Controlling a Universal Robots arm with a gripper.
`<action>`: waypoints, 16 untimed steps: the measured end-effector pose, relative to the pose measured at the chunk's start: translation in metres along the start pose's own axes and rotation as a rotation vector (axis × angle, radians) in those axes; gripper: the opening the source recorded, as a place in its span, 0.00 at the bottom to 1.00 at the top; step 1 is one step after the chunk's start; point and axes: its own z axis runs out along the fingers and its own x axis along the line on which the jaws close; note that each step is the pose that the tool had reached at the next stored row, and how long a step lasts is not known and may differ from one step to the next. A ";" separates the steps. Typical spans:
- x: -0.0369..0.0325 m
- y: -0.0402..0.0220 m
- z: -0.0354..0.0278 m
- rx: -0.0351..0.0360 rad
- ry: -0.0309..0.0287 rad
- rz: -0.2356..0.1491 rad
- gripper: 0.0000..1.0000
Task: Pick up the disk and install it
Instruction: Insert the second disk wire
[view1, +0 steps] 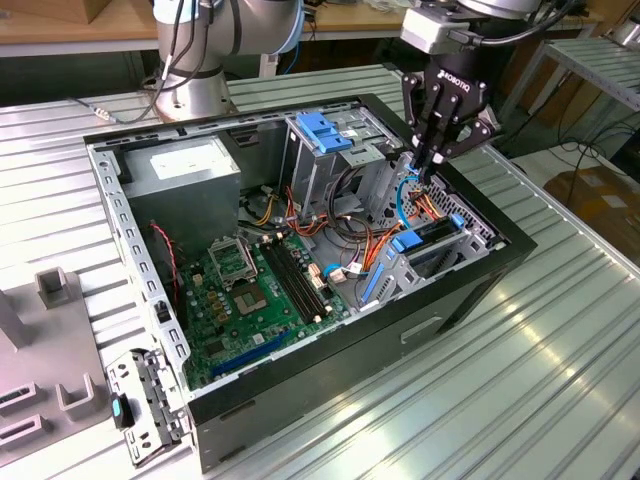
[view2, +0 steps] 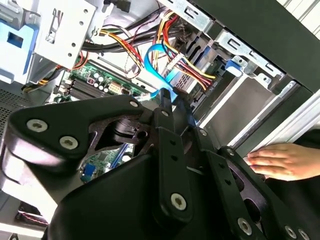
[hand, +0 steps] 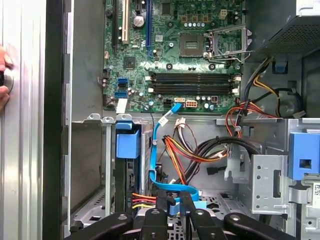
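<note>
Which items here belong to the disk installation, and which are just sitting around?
Job: disk, already slotted in; gripper part open around the blue data cable.
Bystanders: motherboard; power supply box; blue drive-cage latch; a person's hand.

Gripper (view1: 432, 150): black, w/ silver screw heads on its links in both wrist views. Arm base (view1: 192, 95): silver-grey w/ pale blue ring. PC case (view1: 400, 330): black outside, bare grey metal inside. Motherboard (view1: 255, 300): green, black RAM slots, blue slot nr its edge. Drive cage (view1: 330, 165): silver metal, blue plastic latch (view1: 325, 132) on top. Power supply box (view1: 185, 170): grey w/ white label. Cable bundle (hand: 200, 150): red, orange, yellow, black; flat data cable (hand: 160, 150) light blue. Blue carrier tab (hand: 128, 143) by the lower bay. Counter (view1: 560, 330): silvery, ribbed stripe pattern. Grey fixture blocks (view1: 60, 290) at the exterior view's left.
</note>
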 end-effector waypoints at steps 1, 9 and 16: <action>-0.0013 -0.0006 0.0009 0.0000 0.0039 0.000 0.25; -0.0074 -0.0034 0.0098 -0.0005 0.0499 0.001 0.24; -0.0098 -0.0043 0.0133 -0.0009 0.0796 0.001 0.11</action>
